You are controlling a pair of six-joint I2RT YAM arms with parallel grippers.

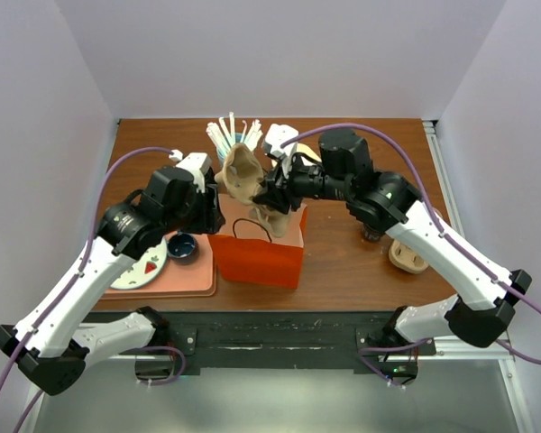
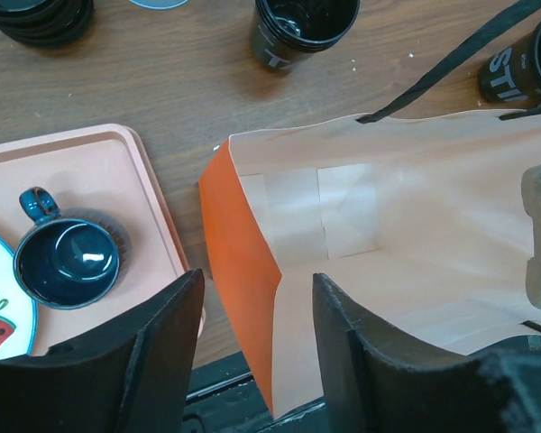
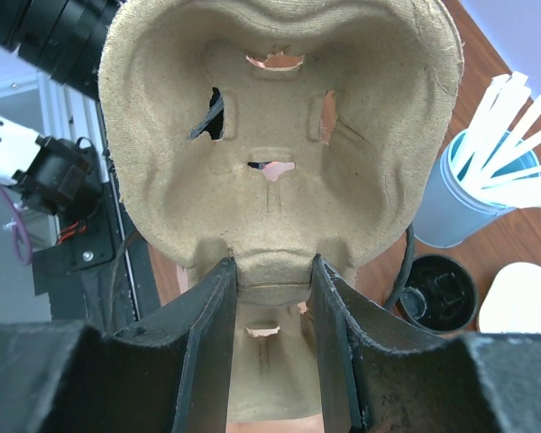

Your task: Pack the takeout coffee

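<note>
Step in hand, as it looks: the bag is being fitted with its cup holder before any drink goes in.

The right gripper (image 3: 272, 266) is pinched on the narrow middle ridge of a tan pulp cup carrier (image 3: 279, 117). It holds the carrier on edge, with the cup wells facing back toward the wrist. Directly below this hand is the open mouth of an orange paper bag (image 1: 257, 257), and the carrier's lower end dips into that mouth.

The left gripper (image 2: 257, 280) is spread, one finger on each side of the bag's left wall at the rim. The pads do not touch the paper yet. Outside that hand, just beyond its outer finger, a pink tray (image 2: 153, 198) carries a dark blue mug (image 2: 68, 262).

The takeout coffee (image 3: 437, 293), an open black cup, stands on the table (image 2: 180, 81) outside the bag. It is past the right hand's fingertips and beyond the carrier, just beside a light blue tumbler of white straws (image 3: 451, 207). It is not packed.

The next move likely calls for turning the carrier flat and lowering it straight down between the bag walls, while the left hand steadies the rim. The right hand would then have to let go and reach past the bag for the cup.
</note>
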